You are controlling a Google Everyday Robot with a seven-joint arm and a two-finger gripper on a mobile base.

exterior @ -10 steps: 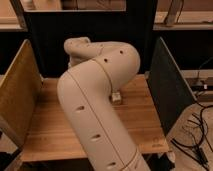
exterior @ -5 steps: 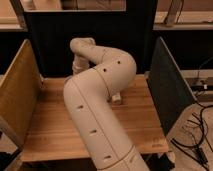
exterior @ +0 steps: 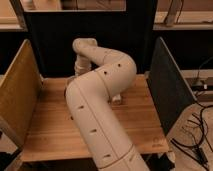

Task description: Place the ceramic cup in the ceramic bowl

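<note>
- Ceramic is nowhere to be seen: neither the ceramic cup nor the ceramic bowl shows, and the bulk of the arm (exterior: 100, 107) covers the middle and back of the wooden table (exterior: 45, 130) where they could stand.
- Only a small pale object (exterior: 117, 98) peeks out at the arm's right edge; what it is cannot be told.
- Direction from cup to end effector therefore cannot be told, nor the cup's orientation.
- Behind the elbow, the gripper is hidden; the wrist (exterior: 81, 65) points down toward the far left of the table, near the black back panel (exterior: 55, 45).
- Whether it holds anything cannot be told.
- Judgement: the coming move depends on what lies below that wrist.
</note>
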